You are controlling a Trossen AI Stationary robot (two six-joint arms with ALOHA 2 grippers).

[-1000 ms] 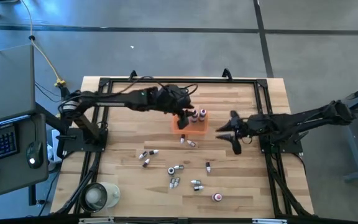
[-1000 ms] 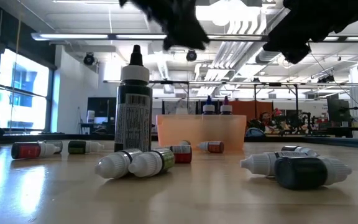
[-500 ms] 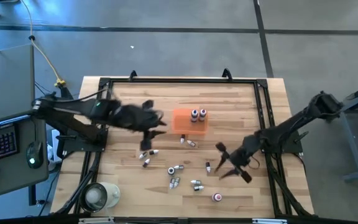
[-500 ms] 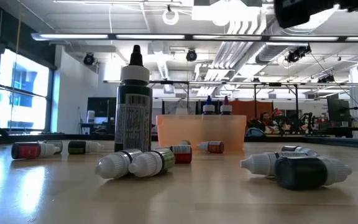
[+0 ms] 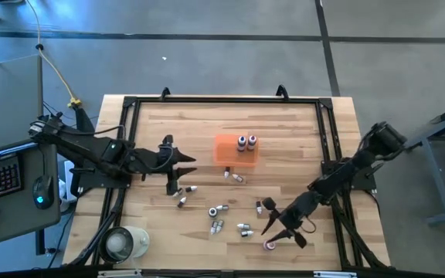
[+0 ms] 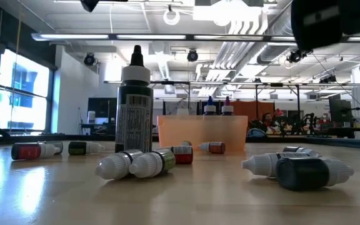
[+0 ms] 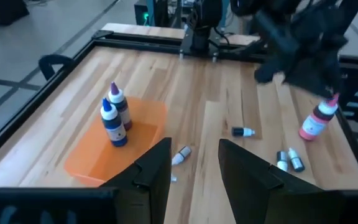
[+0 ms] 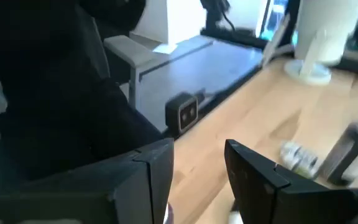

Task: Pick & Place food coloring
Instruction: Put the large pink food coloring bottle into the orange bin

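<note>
Several tiny food coloring bottles [image 5: 219, 209] lie scattered on the wooden table. Two more stand upright in the orange tray [image 5: 226, 153], also visible in the left wrist view [image 7: 114, 115]. A pink-capped bottle [image 5: 270, 245] stands upright near the near edge. My right gripper [image 5: 278, 234] hovers open right beside it [image 7: 317, 121]; whether they touch cannot be told. My left gripper [image 5: 188, 164] is open above the table, left of the tray, its fingers [image 7: 157, 168] pointing toward the tray.
A white round cup [image 5: 118, 243] stands at the near left corner, also seen in the right wrist view [image 8: 325, 37]. A black frame [image 5: 222, 100] runs around the table. Bare wood lies between tray and far edge. A desk with keyboard stands left of the table.
My left gripper has drawn back from over the orange tray toward the table's left edge. My right gripper has swung from the right middle of the table toward the near edge, ending beside the pink-capped bottle. No bottle has moved.
</note>
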